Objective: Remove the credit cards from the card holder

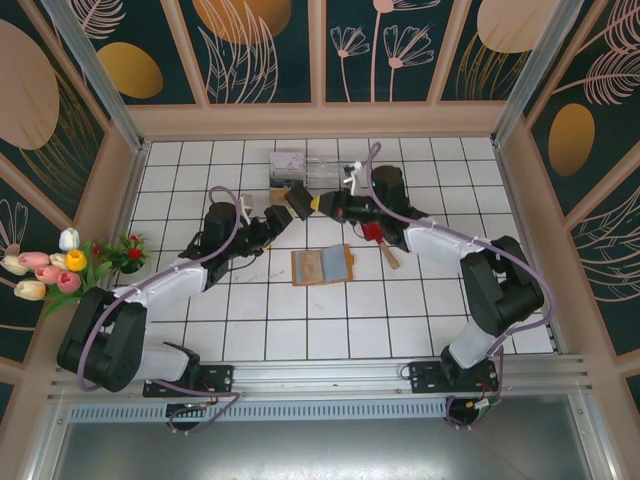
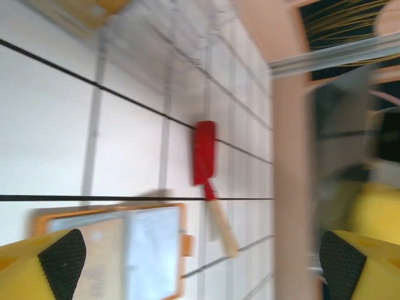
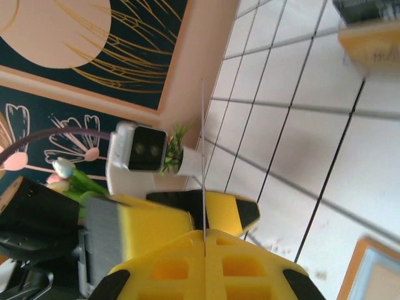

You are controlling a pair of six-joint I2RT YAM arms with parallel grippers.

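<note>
I have the right gripper (image 3: 205,247) clamped shut on one credit card (image 3: 203,156). From its wrist camera the card is edge-on, a hair-thin line rising straight out from between the yellow fingers. Pinching it by one end leaves most of the card free, which I judge gives the other arm room to work around it. The left gripper (image 2: 203,261) stands wide open, its two black-padded fingertips far apart at the bottom corners of its own view with nothing between them. From the right wrist I see one of its yellow fingers just behind the card, so I read this as a hand-over point with the card carried by the right arm alone. Both grippers meet above the table (image 1: 250,320), just beyond the card holder (image 1: 300,268), which lies opened flat like a book with its grey-blue panels showing, so the slots can be reached from above. I cannot tell whether more cards sit in it, as the left wrist view is blurred. The red spatula (image 2: 204,153) lies near the holder's right side and a clear box (image 1: 295,165) sits farther back, both apart from the grip. Next, I judge, this card goes down on bare table away from the holder.
</note>
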